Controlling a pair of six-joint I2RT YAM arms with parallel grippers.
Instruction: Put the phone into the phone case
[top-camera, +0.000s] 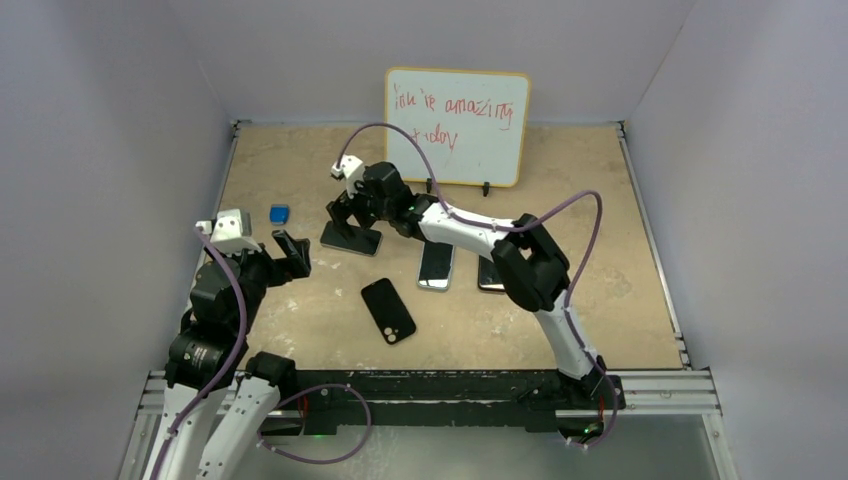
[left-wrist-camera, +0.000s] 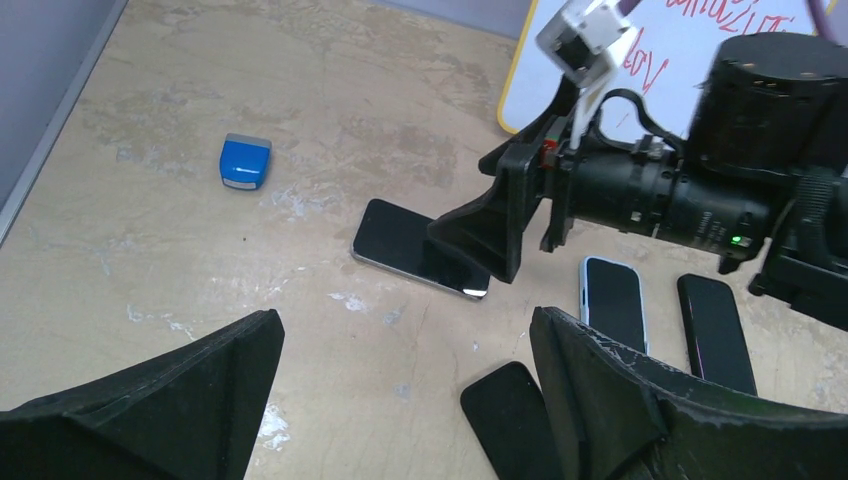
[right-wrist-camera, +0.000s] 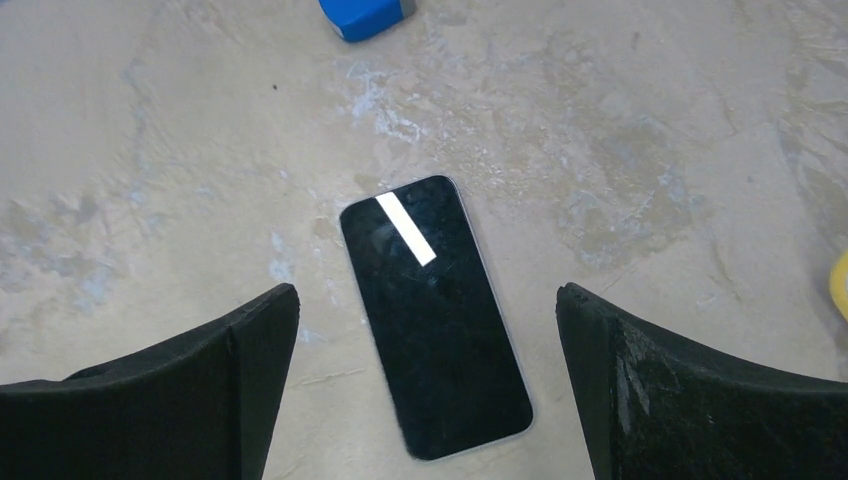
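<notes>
Phone (left-wrist-camera: 714, 332) w/ dark rim lies flat just beside light-blue phone case (left-wrist-camera: 612, 300), untouched. R gripper (right-wrist-camera: 428, 385) hangs open over a diff. black phone (right-wrist-camera: 435, 320). Risk: it grabs the wrong handset. L gripper (left-wrist-camera: 405, 400) open, holding nothing.

Phone (left-wrist-camera: 716, 332) apparently right of phone case (left-wrist-camera: 612, 302)
</notes>
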